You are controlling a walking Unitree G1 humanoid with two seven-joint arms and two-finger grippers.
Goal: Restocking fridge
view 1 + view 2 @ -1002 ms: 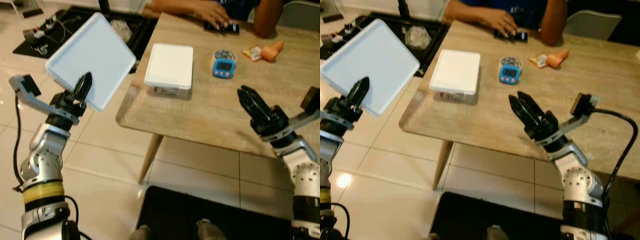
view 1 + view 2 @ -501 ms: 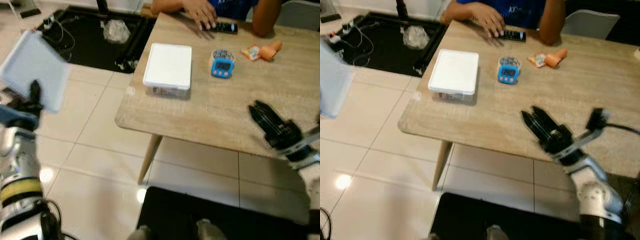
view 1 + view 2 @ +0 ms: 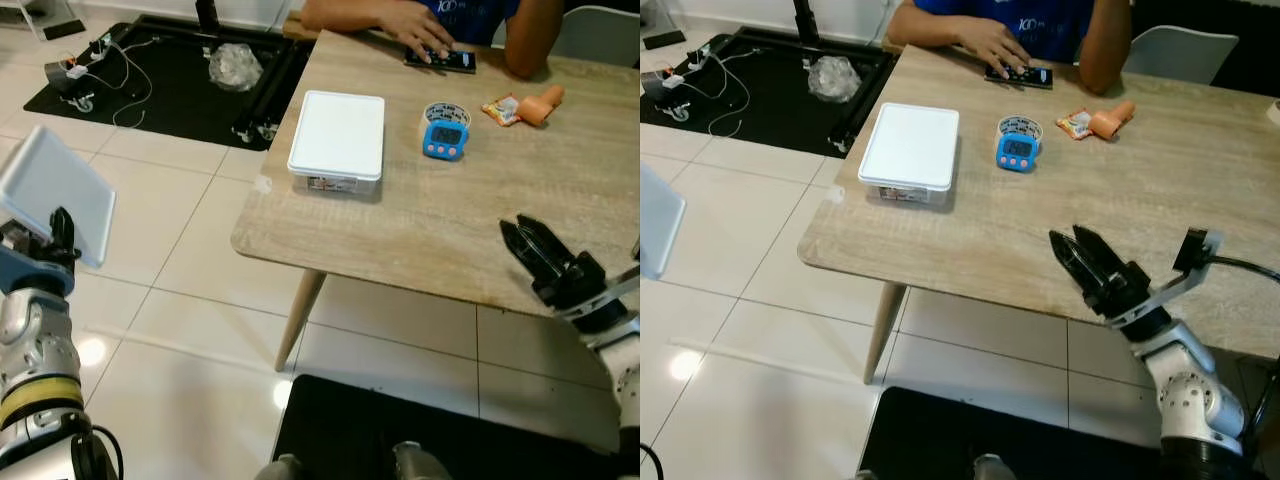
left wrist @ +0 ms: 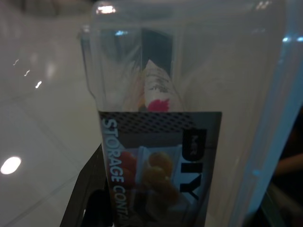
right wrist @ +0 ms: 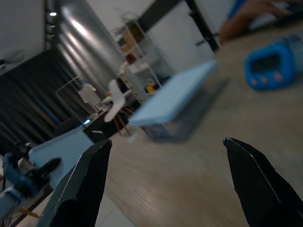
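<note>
Progress: early. Left tool [image 3: 62, 232] clamps one clear storage container [image 3: 55, 190] out over the floor, well apart from the desk [image 3: 440, 230]. Second lidded container [image 3: 337, 140] sits on desk. Right tool [image 3: 1087, 262] parted, empty. Fridge not reached.

A: What sits on the wooden table [image 3: 1160, 160]?
B: A closed white storage box [image 3: 910, 150] near the left edge, a blue timer [image 3: 1015, 148] beside it, and an orange snack packet [image 3: 1097, 120] farther right.
A: And the right gripper [image 3: 1072, 250]?
B: It hangs above the table's near edge, its 2 black fingers slightly parted, gripping nothing.
A: Anyone there?
B: A person's hand [image 3: 997, 47] rests on a black phone [image 3: 1020, 75] at the far side. A pale blue lid [image 3: 655, 230] shows at the left border.
</note>
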